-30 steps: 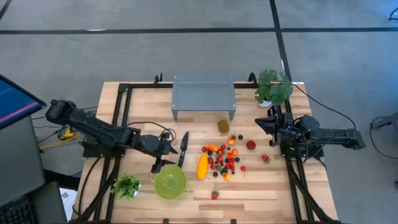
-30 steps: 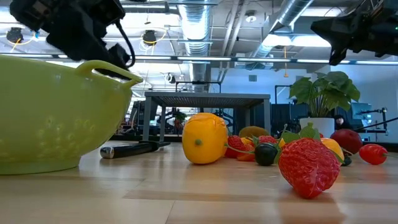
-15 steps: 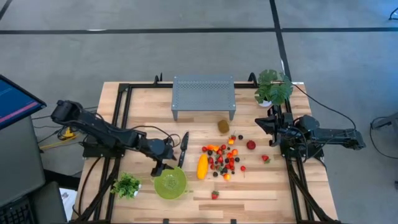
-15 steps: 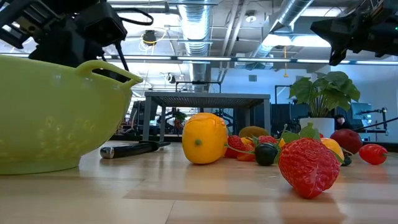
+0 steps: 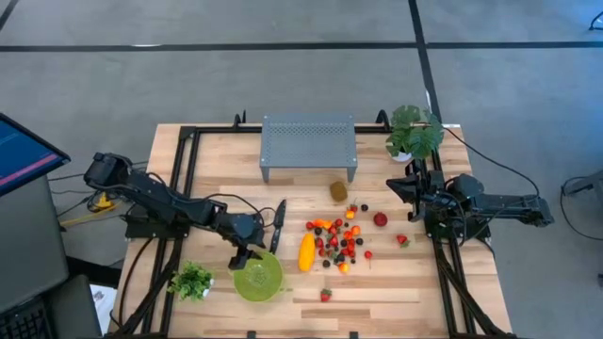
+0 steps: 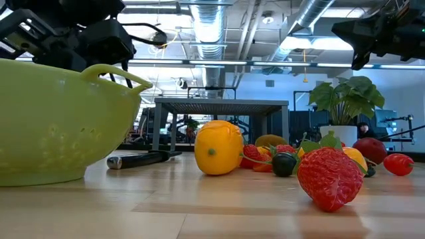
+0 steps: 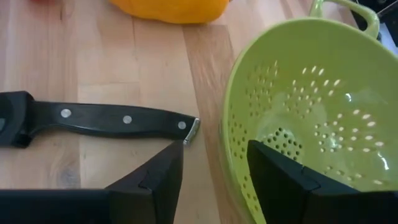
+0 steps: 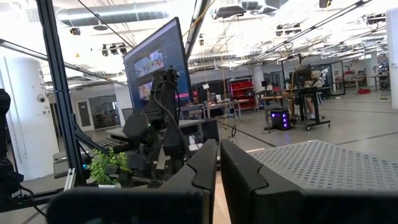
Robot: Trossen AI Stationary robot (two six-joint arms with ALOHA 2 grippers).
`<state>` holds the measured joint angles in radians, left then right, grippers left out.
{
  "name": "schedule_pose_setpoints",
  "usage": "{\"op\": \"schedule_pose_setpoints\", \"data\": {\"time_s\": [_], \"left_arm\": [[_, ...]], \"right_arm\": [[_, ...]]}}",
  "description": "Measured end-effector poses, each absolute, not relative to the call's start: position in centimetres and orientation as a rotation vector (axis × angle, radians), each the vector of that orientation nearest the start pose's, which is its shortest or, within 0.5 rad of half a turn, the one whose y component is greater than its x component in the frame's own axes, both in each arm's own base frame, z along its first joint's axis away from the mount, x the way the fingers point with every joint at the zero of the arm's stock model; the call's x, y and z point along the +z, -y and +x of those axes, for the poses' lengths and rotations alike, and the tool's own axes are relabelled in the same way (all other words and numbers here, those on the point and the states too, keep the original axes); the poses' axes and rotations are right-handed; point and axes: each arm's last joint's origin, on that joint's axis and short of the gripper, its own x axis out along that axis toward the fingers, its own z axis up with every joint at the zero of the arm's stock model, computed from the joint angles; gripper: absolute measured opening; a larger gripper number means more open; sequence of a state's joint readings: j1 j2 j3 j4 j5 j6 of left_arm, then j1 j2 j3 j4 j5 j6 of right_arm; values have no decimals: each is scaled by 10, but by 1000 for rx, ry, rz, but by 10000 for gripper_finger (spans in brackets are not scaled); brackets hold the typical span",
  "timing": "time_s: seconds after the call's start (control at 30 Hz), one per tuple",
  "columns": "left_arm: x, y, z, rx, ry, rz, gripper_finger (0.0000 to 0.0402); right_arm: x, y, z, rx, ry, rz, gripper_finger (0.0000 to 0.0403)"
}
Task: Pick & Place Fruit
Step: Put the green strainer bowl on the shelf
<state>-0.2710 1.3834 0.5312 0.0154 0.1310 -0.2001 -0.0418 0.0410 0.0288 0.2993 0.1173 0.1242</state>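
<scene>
While the left fingers (image 7: 214, 180) straddle the colander (image 7: 323, 106) rim unclenched, the fruit (image 5: 339, 240) lies well apart.

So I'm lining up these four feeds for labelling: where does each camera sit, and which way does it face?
High view: overhead, straight down; table, both arms, left gripper at the green colander.
Low view: table height, level across; colander, yellow-orange fruit, strawberry; arms above.
Left wrist view: faces down past its own fingers straddling the colander rim; knife beside.
Right wrist view: level into the room; right gripper shut.
Shared: colander in the high, low and left wrist views.
</scene>
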Motion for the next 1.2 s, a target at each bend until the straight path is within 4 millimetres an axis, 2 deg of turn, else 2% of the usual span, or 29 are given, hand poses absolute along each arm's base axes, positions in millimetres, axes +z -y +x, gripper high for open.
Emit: {"op": "schedule_pose_setpoints", "data": {"time_s": [0.2, 0.57, 0.87, 1.03, 1.2], "left_arm": [[146, 68, 232, -291, -874, -129, 125], [147, 68, 233, -268, -877, -174, 16], [151, 66, 238, -241, -815, -252, 8], [169, 62, 253, -254, -607, -283, 11], [216, 51, 281, -256, -334, -220, 8]], "right_arm": [[199, 7, 94, -140, 297, 133, 17], [199, 7, 94, -140, 296, 132, 17], [199, 7, 94, -140, 297, 132, 17], [199, 8, 94, -164, 298, 135, 17], [199, 9, 94, -187, 300, 138, 17]]}}
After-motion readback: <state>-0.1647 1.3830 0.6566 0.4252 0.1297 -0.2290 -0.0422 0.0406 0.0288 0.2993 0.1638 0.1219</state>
